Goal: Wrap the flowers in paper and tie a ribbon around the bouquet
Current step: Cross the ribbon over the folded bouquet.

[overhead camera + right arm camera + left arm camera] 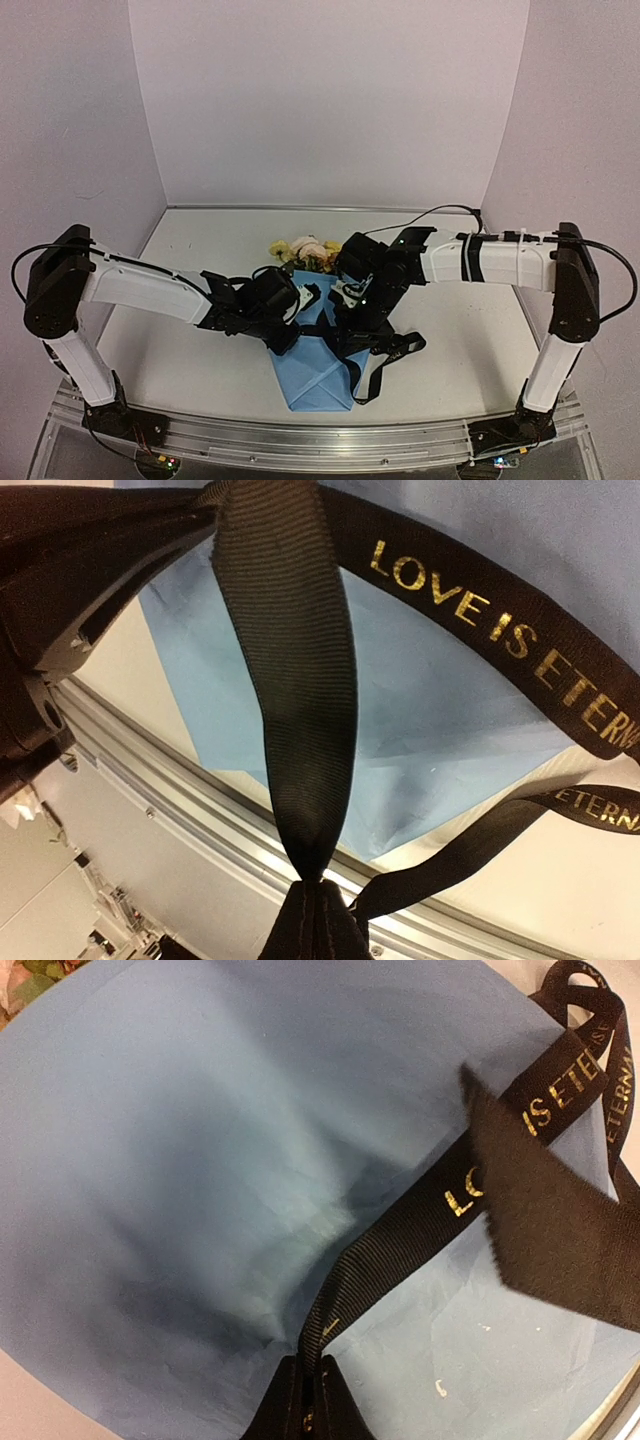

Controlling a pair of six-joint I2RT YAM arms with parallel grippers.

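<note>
Over the middle of the paper [318,372], my left pincer [310,1405] is closed tight on one run of the ribbon [400,1230], which rises from between its tips and crosses the light blue face. My right pincer [318,920] is likewise clamped on a second run, twisted once above the tips. The paper lies folded as a cone on the table [190,250], with its point toward my bases, and the flowers [305,250] project from its far, open end. Finding: the wrap looks done and the tie is in hand. I see no finished knot, though my wrists hide the crossing in the overhead view. Recommendation: draw the two runs apart evenly across the cone's waist, lay the band flat rather than twisted, and tension gently, since a hard pull could crease the paper or drag the cone off the stems. Loose loops lie to the right of the cone and should be kept out of the crossing.
</note>
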